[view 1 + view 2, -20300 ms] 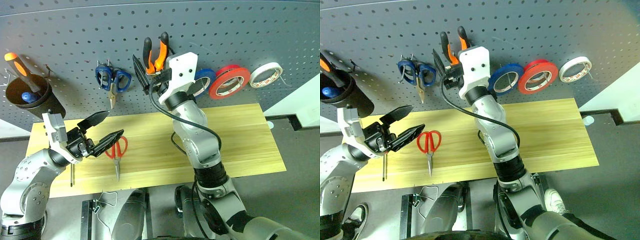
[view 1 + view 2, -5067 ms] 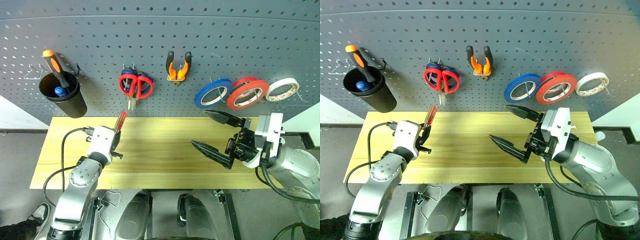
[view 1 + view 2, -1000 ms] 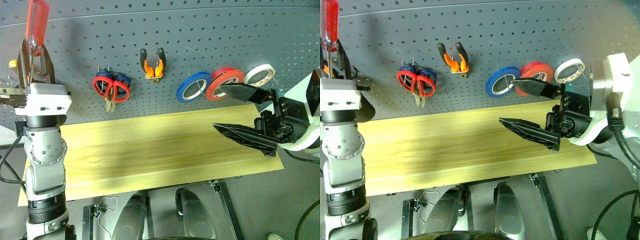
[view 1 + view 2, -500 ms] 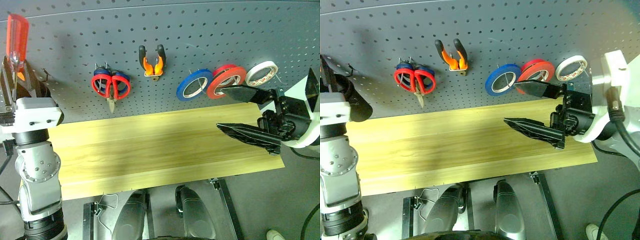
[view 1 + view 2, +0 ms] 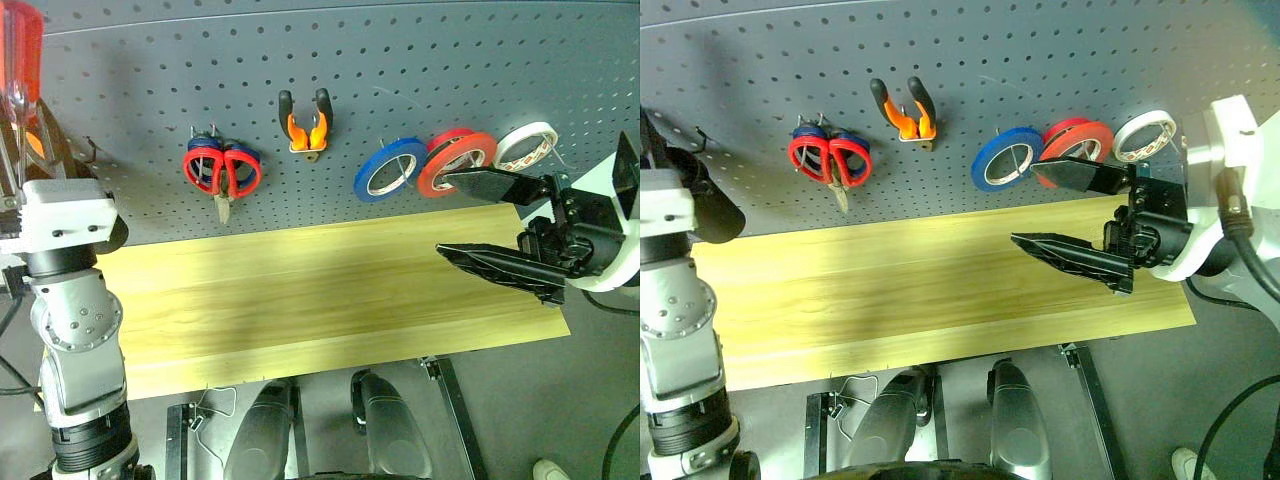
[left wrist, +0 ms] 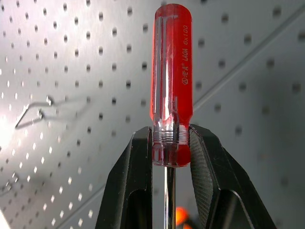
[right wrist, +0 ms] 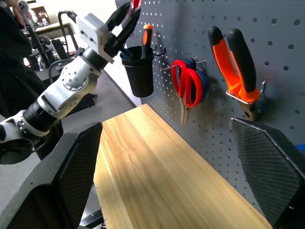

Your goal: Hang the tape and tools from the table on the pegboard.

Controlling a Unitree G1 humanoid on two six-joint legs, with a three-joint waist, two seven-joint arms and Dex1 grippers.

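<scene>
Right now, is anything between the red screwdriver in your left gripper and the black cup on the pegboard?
Nothing visible. The left gripper holds the red screwdriver upright beside the black cup, whose mouth already holds an orange-handled screwdriver.

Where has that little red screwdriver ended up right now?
The red screwdriver is clamped handle-up in the left gripper, raised before the pegboard at the robot's far left, just above the black cup.

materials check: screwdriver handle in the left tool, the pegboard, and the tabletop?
Screwdriver: handle looks like clear red plastic, glossy, with printed lettering; the shaft looks like bare steel. Pegboard: dark grey matte panel with a regular hole grid, probably painted metal, though the look leaves it open. Table: light yellow wood planks, grain lines visible, with a smooth, slightly sheeny finish.
</scene>
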